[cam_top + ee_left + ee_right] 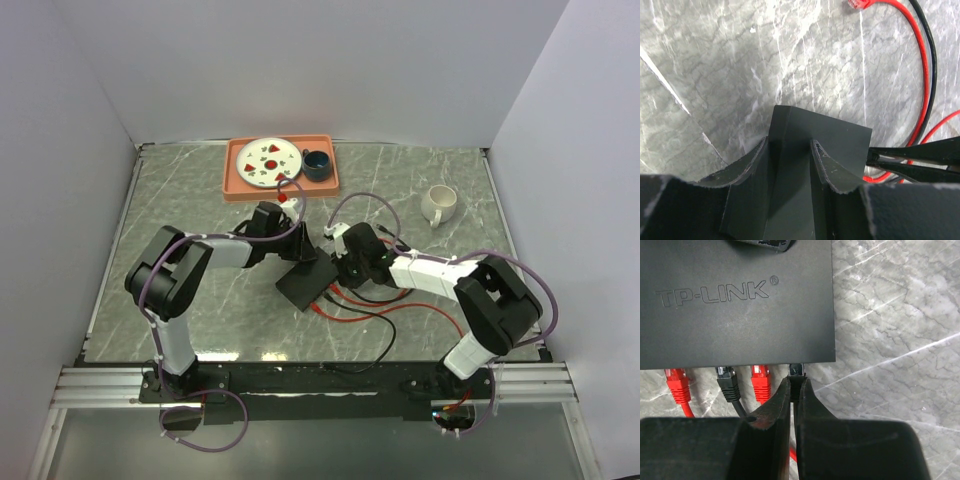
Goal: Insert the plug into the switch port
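Observation:
The switch [308, 283] is a flat black box marked TP-LINK [740, 300], lying mid-table. My left gripper [293, 252] is shut on its far end; in the left wrist view its fingers [747, 167] clamp the slab [835, 142] from both sides. My right gripper [796, 386] is shut on a small black plug [796, 371] whose tip meets the switch's near edge at the rightmost port. How deep it sits is hidden. A red plug [677, 385], a black plug [727, 382] and another red plug [760, 382] sit in the ports to its left.
Red and black cables [365, 310] trail over the table near the switch, with a loose red plug [860, 4] beside it. An orange tray [236, 178] with a plate and a blue cup stands at the back. A white mug [438, 204] stands at the back right.

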### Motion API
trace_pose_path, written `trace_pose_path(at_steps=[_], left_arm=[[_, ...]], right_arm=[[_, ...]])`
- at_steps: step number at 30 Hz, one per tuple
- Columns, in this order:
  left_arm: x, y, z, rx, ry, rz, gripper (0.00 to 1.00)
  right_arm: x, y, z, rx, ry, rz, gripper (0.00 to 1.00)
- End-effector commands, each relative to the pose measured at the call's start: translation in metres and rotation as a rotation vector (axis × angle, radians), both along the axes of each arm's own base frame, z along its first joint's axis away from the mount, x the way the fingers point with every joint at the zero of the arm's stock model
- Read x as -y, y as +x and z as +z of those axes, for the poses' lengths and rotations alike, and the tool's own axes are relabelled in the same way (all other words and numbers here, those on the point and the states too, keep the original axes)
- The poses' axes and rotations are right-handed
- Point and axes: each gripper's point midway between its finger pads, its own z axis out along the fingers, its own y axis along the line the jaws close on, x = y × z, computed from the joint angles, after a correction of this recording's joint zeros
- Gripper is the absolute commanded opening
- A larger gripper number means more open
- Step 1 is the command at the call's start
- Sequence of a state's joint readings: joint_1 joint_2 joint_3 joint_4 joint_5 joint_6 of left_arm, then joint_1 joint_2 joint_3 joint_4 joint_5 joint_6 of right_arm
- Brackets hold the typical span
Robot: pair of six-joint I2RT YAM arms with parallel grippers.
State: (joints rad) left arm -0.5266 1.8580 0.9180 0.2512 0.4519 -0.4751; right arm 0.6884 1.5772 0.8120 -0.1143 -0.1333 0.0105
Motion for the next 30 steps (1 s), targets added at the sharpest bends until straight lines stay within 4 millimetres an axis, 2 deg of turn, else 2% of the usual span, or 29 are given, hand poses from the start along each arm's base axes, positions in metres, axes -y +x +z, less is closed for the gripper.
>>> trace_pose_path(at_steps=[1,4,11,12,18,25,28,30], left_arm=[[0.012,-0.148,-0.062,-0.450,0.084,-0.282,0.01],[0.013,-0.152,-0.062,-0.454,0.076,-0.286,0.01],[0.011,-0.165,-0.067,-0.476,0.073,-0.287,0.01],[0.011,-0.166,-0.067,-0.477,0.074,-0.286,0.01],[0.005,-0.168,-0.068,-0.470,0.092,-0.272,0.01],[0.002,-0.162,-0.069,-0.450,0.118,-0.246,0.01],[-0.005,-0.149,-0.069,-0.422,0.154,-0.196,0.01],[-0.009,-0.132,-0.066,-0.393,0.166,-0.160,0.01]], right_arm=[[-0.091,0.102,0.178,0.531,0.526,-0.016,0.00],[-0.089,0.108,0.174,0.534,0.532,-0.053,0.00],[-0.082,0.129,0.190,0.582,0.570,-0.140,0.00],[-0.082,0.134,0.197,0.590,0.579,-0.148,0.00],[-0.083,0.156,0.199,0.573,0.578,-0.183,0.00],[-0.084,0.154,0.191,0.545,0.569,-0.180,0.00],[-0.080,0.148,0.186,0.529,0.550,-0.172,0.00],[-0.076,0.141,0.176,0.507,0.520,-0.167,0.00]])
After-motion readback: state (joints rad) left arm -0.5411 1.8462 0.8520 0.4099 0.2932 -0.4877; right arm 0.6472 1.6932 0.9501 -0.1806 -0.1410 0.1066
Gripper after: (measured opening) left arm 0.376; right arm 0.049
